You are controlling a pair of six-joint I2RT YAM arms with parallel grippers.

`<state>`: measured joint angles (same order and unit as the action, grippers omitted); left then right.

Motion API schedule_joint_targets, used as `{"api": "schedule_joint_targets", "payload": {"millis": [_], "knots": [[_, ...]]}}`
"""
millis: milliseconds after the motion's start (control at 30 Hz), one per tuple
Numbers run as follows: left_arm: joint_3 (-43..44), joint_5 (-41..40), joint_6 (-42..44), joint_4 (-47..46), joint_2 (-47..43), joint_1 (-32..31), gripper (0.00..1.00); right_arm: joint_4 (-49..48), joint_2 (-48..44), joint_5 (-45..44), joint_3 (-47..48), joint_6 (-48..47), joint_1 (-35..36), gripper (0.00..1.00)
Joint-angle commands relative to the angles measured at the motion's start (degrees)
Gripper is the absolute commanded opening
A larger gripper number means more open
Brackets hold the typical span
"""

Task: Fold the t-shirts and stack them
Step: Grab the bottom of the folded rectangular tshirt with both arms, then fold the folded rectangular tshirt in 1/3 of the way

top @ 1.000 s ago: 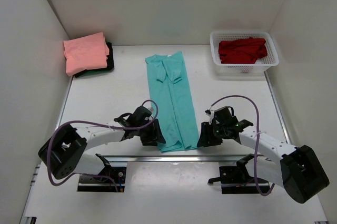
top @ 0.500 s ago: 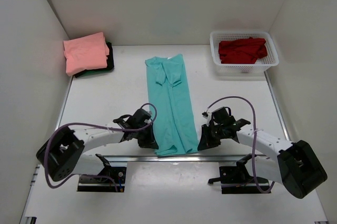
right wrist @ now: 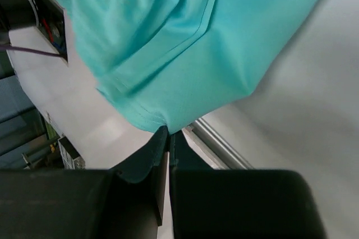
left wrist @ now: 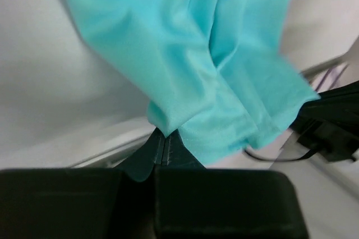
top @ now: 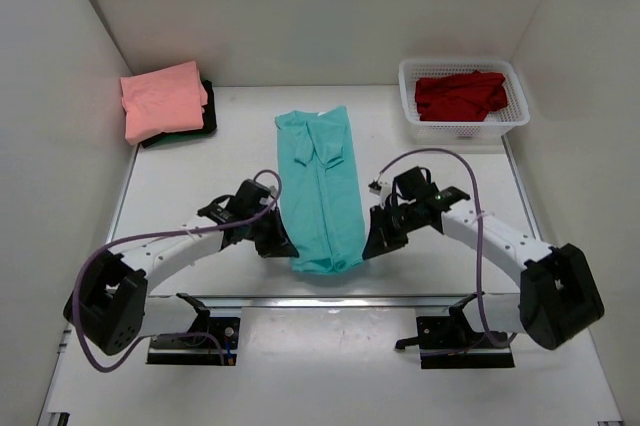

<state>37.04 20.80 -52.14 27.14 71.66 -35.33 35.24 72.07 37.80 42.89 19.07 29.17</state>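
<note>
Left tool (left wrist: 162, 141): pinched shut on teal shirt (top: 322, 181), near hem corner.
Right tool (right wrist: 168, 133): pinched shut on opposite hem corner.
Collar end: flat on bench (top: 190, 186).

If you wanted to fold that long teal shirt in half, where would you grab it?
By the two corners of its near hem, one from each side, probably. The teal shirt lies as a narrow strip, collar far, so those corners lift evenly. The left gripper and right gripper have jaws shut there.
</note>
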Motion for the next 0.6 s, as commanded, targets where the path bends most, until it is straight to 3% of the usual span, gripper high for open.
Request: {"api": "schedule_joint_targets", "payload": {"millis": [0,100,167,300,567], "knots": [[4.09,2.84,3.18,-1.28,1.11,6.23,0.00,3.86,4.38,-0.18,9.28,-6.40,-3.41,0.00],[7.43,3.11,5.46,-2.09,5.49,12.29,0.02,6.15,11.92,-2.90,17.71,-8.34,-5.43,0.00],[13.04,3.37,8.09,-1.12,10.67,14.05,0.09,7.47,15.71,-2.30,24.05,-9.22,-6.31,0.00],[22.88,3.37,9.42,-0.42,18.59,15.90,0.08,8.44,24.41,-2.03,31.35,-9.40,-8.15,0.00],[31.69,3.37,9.33,-0.42,27.92,19.69,0.09,9.93,34.79,-1.33,44.10,-9.31,-10.62,0.00]]}}
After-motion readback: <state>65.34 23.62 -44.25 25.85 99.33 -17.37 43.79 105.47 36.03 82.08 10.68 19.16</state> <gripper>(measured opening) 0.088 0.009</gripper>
